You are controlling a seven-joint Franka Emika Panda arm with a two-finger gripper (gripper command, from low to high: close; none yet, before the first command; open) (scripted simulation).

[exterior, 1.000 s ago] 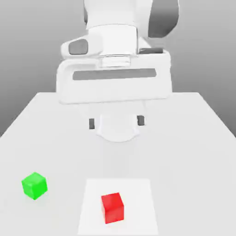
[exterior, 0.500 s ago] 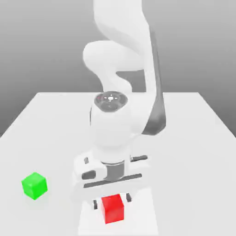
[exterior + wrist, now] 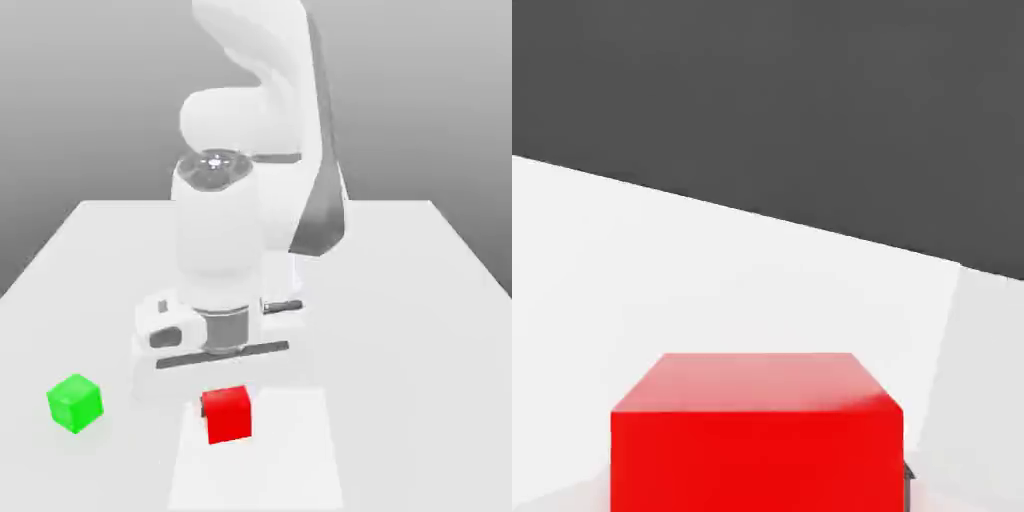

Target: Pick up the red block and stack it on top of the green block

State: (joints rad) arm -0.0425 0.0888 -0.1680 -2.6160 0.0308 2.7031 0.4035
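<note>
The gripper (image 3: 226,395) is sitting low in the middle of the exterior view, pointing down, and its jaws are standing closed against the red block (image 3: 227,414). The block is filling the space under the hand, and it is hiding the fingers themselves from this camera, except for a dark fingertip at its left edge. In the hand view the red block (image 3: 755,437) is looming large at the bottom centre of the frame, with its top face and one side face showing, and a dark sliver of a finger (image 3: 909,474) is lying right against its lower right edge.

Going outward, the red block is appearing over the upper left corner of a lighter square patch (image 3: 290,460) on the table, in the lower middle of the exterior view. Whether the block is resting on the patch or is raised a little off it is not clear.

The green block (image 3: 75,402) is sitting on the table (image 3: 420,300) at the lower left of the exterior view, well apart from the red block and from the hand, with nothing on top of it.

Above the hand, the white arm (image 3: 255,150) is rising through the centre of the exterior view, curving up to the top edge, with a grey backdrop behind it.
</note>
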